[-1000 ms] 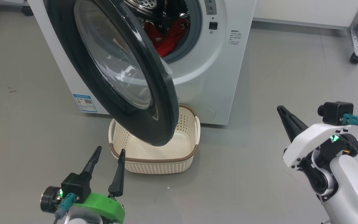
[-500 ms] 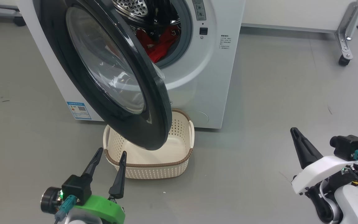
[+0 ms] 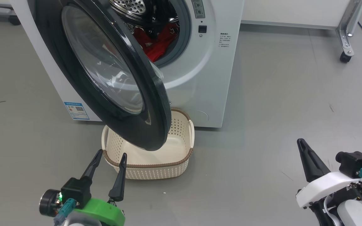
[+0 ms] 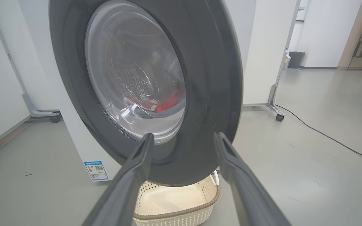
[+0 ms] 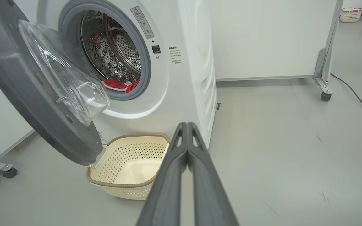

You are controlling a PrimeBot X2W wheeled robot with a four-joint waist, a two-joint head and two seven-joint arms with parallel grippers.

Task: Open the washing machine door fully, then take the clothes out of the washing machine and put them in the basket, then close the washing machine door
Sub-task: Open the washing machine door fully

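Note:
The washing machine door [image 3: 105, 72] stands partly open, its black rim hanging over the basket [image 3: 148, 153]. Behind it the white washing machine [image 3: 196, 81] shows its steel drum, with the red clothes [image 3: 154, 44] lying inside. From the right wrist view the door [image 5: 39, 91] swings out to the left, the clothes [image 5: 119, 85] rest at the drum's lip, and the basket [image 5: 127, 164] sits empty below. My left gripper [image 3: 111, 153] is open near the basket's front left corner, and its fingers [image 4: 137, 169] frame the door [image 4: 206, 94]. Low on the right, away from the machine, my right gripper [image 3: 300, 142] is shut [image 5: 185, 125] on nothing.
Grey floor spreads to the right of the washer. A metal frame leg on a caster [image 3: 344, 56] stands at the back right, with a black cable [image 5: 357, 97] trailing on the floor. A white wall panel [image 5: 262, 37] runs behind.
The head camera has shifted, so the washer and basket sit slightly further left. My right gripper has dropped lower and further right, away from the machine. The left gripper holds its place.

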